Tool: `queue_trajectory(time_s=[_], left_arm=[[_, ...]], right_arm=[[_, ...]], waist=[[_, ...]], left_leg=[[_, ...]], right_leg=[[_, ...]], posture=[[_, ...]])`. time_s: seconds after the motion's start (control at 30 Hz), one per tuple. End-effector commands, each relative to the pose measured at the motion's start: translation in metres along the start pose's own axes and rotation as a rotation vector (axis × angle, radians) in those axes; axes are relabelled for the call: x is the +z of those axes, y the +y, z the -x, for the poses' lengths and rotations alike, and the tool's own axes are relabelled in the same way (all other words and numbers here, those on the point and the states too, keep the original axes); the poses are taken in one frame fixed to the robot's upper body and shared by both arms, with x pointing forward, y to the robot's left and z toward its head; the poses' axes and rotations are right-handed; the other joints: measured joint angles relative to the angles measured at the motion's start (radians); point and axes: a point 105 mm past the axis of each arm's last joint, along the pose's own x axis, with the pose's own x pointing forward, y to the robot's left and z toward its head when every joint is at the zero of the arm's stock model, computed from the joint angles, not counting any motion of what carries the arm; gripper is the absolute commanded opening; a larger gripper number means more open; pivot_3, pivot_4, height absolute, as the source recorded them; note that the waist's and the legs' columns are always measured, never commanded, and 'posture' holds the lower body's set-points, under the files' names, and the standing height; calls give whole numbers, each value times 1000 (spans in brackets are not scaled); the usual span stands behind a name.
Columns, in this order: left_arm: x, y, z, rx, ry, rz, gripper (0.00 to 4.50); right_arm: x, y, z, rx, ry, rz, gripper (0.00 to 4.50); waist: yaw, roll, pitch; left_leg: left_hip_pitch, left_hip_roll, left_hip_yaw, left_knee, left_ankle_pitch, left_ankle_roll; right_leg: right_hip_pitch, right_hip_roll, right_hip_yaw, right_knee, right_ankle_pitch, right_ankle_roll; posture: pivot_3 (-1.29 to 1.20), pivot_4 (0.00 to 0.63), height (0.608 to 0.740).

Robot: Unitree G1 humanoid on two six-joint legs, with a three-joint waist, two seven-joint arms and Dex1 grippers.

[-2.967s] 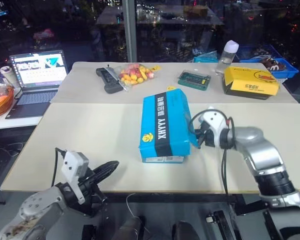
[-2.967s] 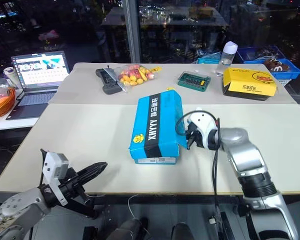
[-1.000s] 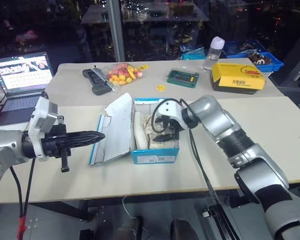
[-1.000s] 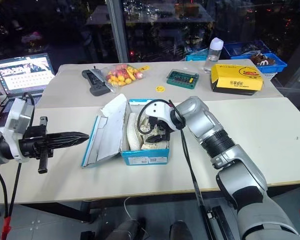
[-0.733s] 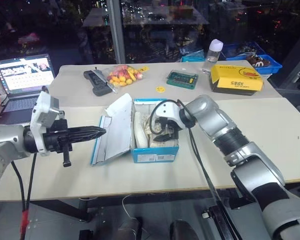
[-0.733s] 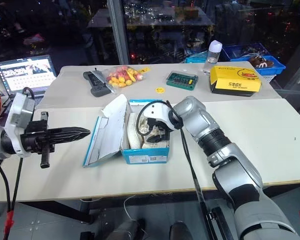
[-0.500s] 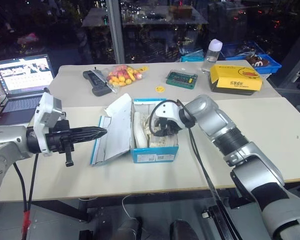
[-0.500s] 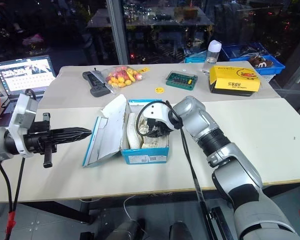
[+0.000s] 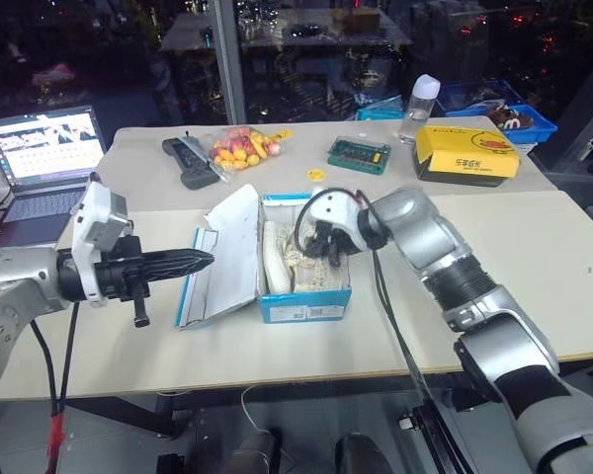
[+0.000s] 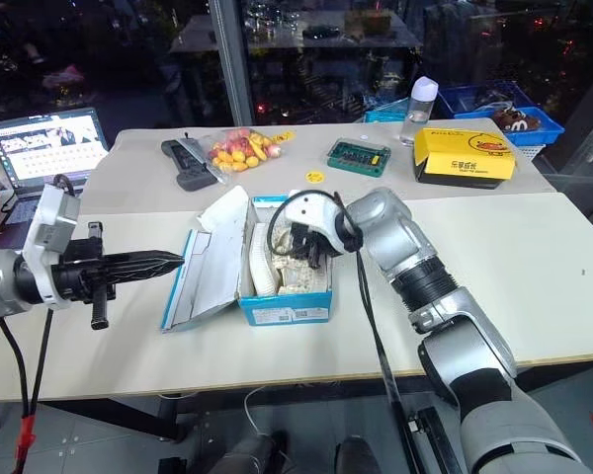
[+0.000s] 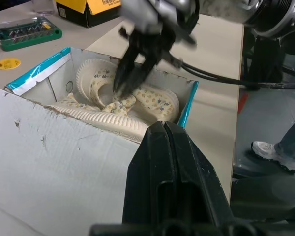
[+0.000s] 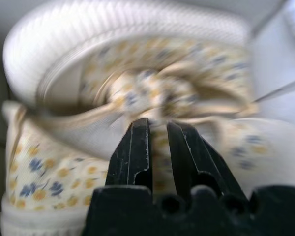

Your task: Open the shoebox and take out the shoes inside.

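Moving over shoes with right hand (image 11: 125, 83)

The shoebox (image 9: 306, 296) stood on the near table (image 9: 534, 296), its lid (image 9: 227, 252) leaning open to the left, the shoes (image 9: 295, 265) inside it. Behind, on the far table (image 9: 148, 168), lay a remote (image 9: 186, 160) and a bag of fruit (image 9: 239, 148) (just beside each other), then a small tray (image 9: 359, 154), a bottle (image 9: 420, 107) and a second box (image 9: 466, 155) to the right. A laptop (image 9: 42, 158) sat far left.
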Motion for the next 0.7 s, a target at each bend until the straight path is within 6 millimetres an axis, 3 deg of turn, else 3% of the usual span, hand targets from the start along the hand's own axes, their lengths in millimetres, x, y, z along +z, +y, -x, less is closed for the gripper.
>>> queue_trajectory(time_s=[0.03, 0.2, 0.33, 0.57, 0.7], left_arm=[[7, -1, 0, 5, -11, -39, 0], [5, 0, 0, 3, -9, -39, 0], [2, 1, -1, -2, -2, -36, 0], [0, 0, -2, -15, 1, -28, 0], [-2, -1, -2, -19, 1, -26, 0]], right_arm=[[42, -12, 34, -81, -134, 12, 828], [48, -9, 48, -90, -142, 23, 828], [27, 6, 30, -45, -31, 83, 828], [31, 26, 3, 74, 10, 149, 828], [20, 23, -7, 79, 67, 173, 1854]], waist=[[0, 0, 0], [-1, 0, 0], [-3, 0, 0], [-6, 0, 0], [-4, 0, 0]], left_leg=[[0, 0, 0, 0, 0, 0], [0, 0, 1, -2, 0, 0], [0, 0, 2, -2, 0, 0], [0, 1, 5, -3, 0, 1], [0, 1, 5, -3, 0, 1]], right_leg=[[0, 0, 0, 0, 0, 0], [-1, 0, 1, -1, 0, 0], [-1, 0, 2, 0, 0, 0], [-2, 0, 6, 1, 0, 0], [-4, 0, 6, 0, 0, 0]], posture=[[0, 150, 740], [0, 150, 740], [0, 150, 740], [0, 150, 740], [0, 150, 740]])
